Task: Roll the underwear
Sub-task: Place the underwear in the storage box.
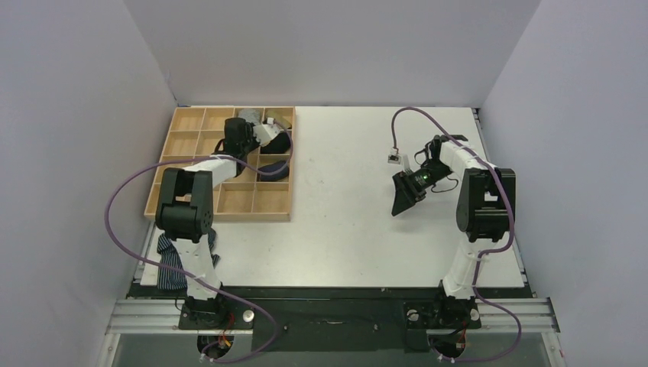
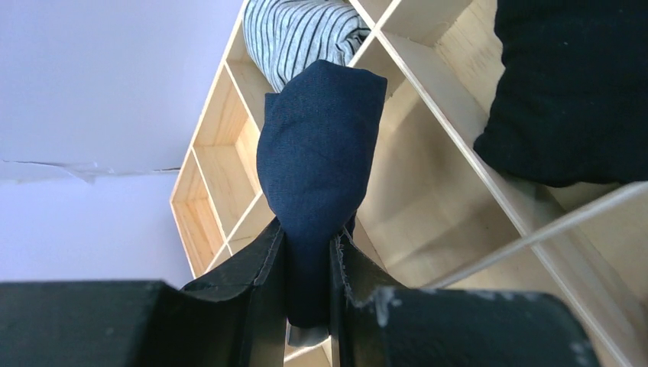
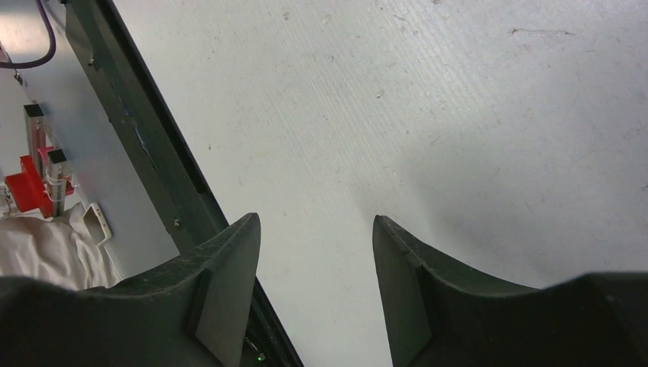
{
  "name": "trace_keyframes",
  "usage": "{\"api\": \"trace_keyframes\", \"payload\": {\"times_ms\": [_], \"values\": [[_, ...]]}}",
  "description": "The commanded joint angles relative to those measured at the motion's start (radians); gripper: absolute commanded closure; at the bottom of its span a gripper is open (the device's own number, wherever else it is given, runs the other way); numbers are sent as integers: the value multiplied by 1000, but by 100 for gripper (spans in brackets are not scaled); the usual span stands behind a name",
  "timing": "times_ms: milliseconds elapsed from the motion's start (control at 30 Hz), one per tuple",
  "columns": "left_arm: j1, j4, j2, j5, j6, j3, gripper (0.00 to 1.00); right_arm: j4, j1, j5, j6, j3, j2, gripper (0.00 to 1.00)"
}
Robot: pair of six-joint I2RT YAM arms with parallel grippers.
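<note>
your right gripper (image 3: 315, 222) is spread and empty over the table (image 3: 458, 115), so just leave it parked. the left gripper (image 2: 309, 233) is pinching the underwear (image 2: 317, 153), rolled up, just above the tray (image 2: 221, 160). keep that squeeze firm so the roll doesn't loosen. centre it between one cell's walls, lower it in, then let go. steer clear of the black roll (image 2: 565, 84) and the striped roll (image 2: 302, 30) behind.

Tray (image 1: 183, 142) at table's (image 1: 344, 229) ten o'clock, underwear (image 2: 317, 176) over its one-o'clock cells, loose garment (image 1: 171, 264) at seven o'clock, right gripper (image 1: 402, 200) at three o'clock.
</note>
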Motion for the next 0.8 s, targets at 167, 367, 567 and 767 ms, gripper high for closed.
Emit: {"api": "trace_keyframes", "payload": {"times_ms": [167,367,567,767], "values": [[10,117,68,14,57,22,100,-9,-4,-34,-21,8,33,48],[21,35,104,52,31,61,100,-10,-34,-32,-22,7,35,48],[40,-80,145,92,5,136,100,-12,-36,-34,-22,5,32,48],[63,-276,199,153,-30,264,100,-12,-39,-35,-20,4,32,48]]}}
